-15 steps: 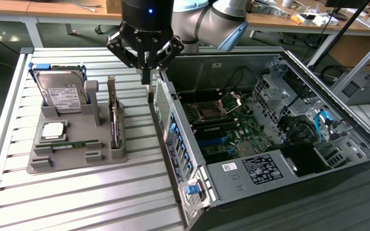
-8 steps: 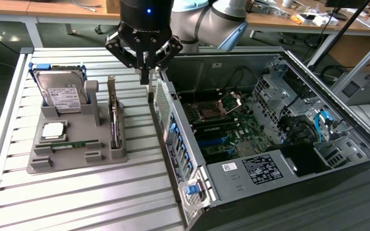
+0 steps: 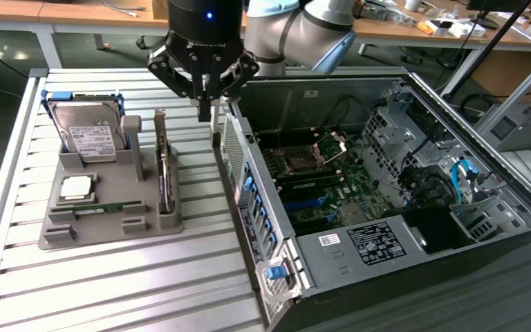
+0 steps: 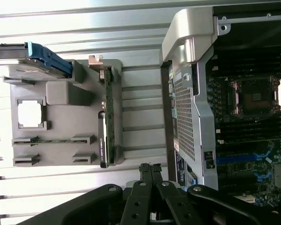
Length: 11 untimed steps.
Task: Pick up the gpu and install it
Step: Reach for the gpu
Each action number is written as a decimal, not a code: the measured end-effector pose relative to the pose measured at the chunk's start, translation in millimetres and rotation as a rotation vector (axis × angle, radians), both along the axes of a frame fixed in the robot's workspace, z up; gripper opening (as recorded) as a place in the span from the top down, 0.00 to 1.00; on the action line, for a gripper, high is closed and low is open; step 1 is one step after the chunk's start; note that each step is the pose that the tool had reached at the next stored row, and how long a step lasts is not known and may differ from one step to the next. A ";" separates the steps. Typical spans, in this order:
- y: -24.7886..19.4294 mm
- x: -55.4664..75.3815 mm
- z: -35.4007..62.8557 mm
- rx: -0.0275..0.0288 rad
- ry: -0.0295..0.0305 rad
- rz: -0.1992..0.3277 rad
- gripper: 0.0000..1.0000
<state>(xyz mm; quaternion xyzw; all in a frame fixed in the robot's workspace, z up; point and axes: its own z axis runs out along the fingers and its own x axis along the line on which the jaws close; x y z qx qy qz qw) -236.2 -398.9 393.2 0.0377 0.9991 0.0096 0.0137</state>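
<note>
When looking at the pincer [image 3: 207, 112], find it clenched flat on itself with nothing in its grip. Hangs tips-down over a bare strip of the slatted counter [image 3: 108, 290], between the grey holder [image 3: 90, 235] and the open computer case [image 3: 339, 270], high above the strip and beside the middle of the case's side facing the holder; cannot tell whether touching that side. Find the gpu [image 3: 164, 173] apart from the pincer, untouched, standing upright on its long edge in the holder's slot on the side nearest the case, with its silver bracket [image 3: 160, 124] at the end farthest from the pincer. Further across the holder, toward the counter's edge on the exterior view's left, see a hard drive [image 3: 88, 135] with blue side rails propped on end in its cradle, a square processor [image 3: 77, 187] lying flat in a recess, and a slim green memory stick [image 3: 108, 206] set in a slot just beside it. Inside the case, make out the motherboard [image 3: 339, 187] with a bare processor socket [image 3: 300, 162] and blue slots [image 3: 304, 200] below it.
</note>
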 end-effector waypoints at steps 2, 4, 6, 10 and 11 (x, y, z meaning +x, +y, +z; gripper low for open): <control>0.0 -0.7 0.0 0.0000 0.0000 0.000 0.89; 0.0 -1.7 0.0 0.0000 0.0000 0.000 0.89; 0.0 -2.3 0.0 -0.0001 0.0000 0.000 0.89; 0.0 -4.5 0.0 -0.0001 0.0000 0.000 0.89; 0.0 -4.9 0.0 -0.0001 0.0000 0.000 0.89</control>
